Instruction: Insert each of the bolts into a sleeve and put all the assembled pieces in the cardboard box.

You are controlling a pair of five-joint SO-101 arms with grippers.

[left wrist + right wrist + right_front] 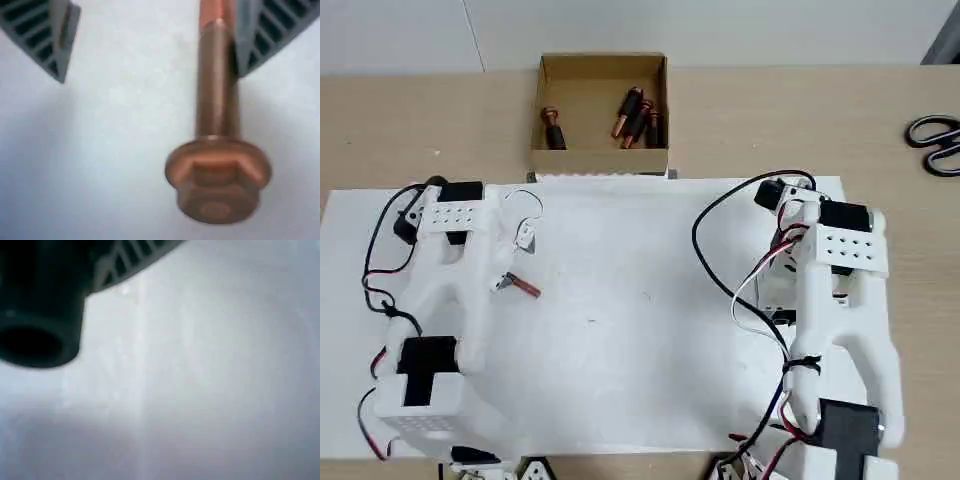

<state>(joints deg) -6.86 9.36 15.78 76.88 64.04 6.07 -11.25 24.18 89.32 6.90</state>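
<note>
1. One bolt is seen lying on the white sheet, within the left claw, which is spread wide and holds nothing.
2. A dark sleeve is seen at the right claw; whether it is gripped cannot be told.
3. Four assembled pieces are laid in the cardboard box.
</note>
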